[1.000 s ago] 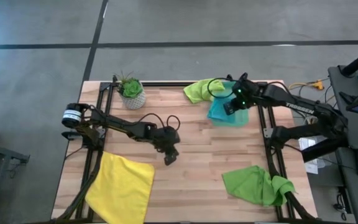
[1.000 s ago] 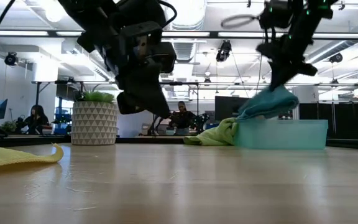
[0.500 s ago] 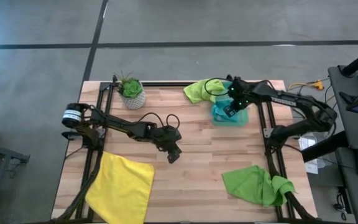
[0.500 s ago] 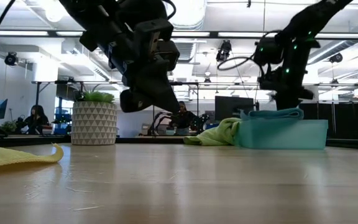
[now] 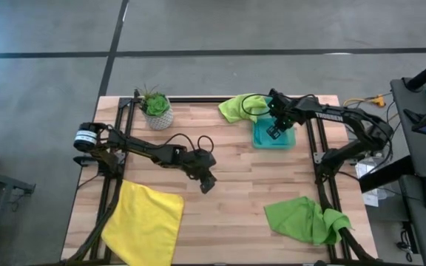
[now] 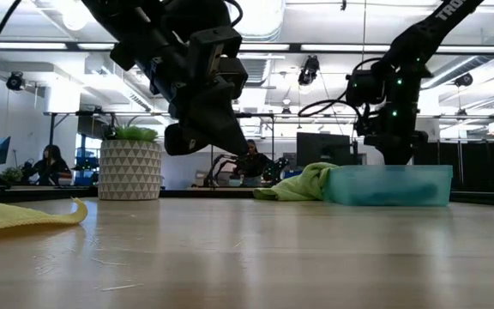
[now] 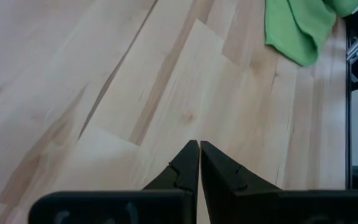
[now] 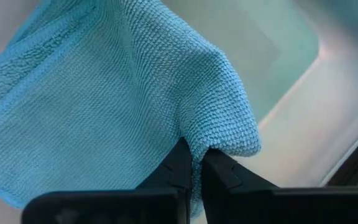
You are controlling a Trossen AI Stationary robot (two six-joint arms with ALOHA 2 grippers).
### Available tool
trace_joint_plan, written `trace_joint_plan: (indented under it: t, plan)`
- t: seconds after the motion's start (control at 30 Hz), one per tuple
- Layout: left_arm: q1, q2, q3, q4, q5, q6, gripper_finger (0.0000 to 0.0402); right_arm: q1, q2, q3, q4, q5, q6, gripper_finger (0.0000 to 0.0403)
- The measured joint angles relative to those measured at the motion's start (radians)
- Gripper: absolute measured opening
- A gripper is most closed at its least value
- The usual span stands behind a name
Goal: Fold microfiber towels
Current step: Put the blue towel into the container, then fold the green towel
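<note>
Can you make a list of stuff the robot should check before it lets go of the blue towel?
1. Teal towel down inside the bin: ok.
2. Right gripper pinching the teal towel, shut: ok.
3. Left gripper empty and shut, above bare wood, out of the way: ok.
4. Towel lying flat and neatly folded in the bin: cannot tell.
5. Lime towel draped at the bin's edge, not under the gripper: ok.
6. Yellow towel and the other lime towel folded: not ok.

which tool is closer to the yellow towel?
Left. The left tool hangs above bare table just beside the yellow towel; the right tool is far across, down in the bin.
</note>
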Motion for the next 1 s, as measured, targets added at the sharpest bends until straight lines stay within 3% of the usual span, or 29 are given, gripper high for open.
trace_joint_plan:
  t: [0.3,0.73,0.9,1.0]
  plan:
    - [0.006,0.0,0.002,0.019,-0.002,0.0,0.0,-0.002,-0.022,0.008,-0.018,0.008,0.036,0.0072]
    - [0.007,0.0,0.002,0.019,-0.002,0.002,0.0,-0.039,-0.113,0.206,-0.161,0.041,0.04,0.0141]
    - [0.007,0.0,0.002,0.019,0.002,0.002,0.0,-0.04,-0.128,0.189,-0.138,-0.204,0.1,0.0137]
    - [0.007,0.0,0.002,0.02,0.003,0.002,0.0,-0.039,-0.093,0.149,-0.14,-0.225,0.143,0.0116]
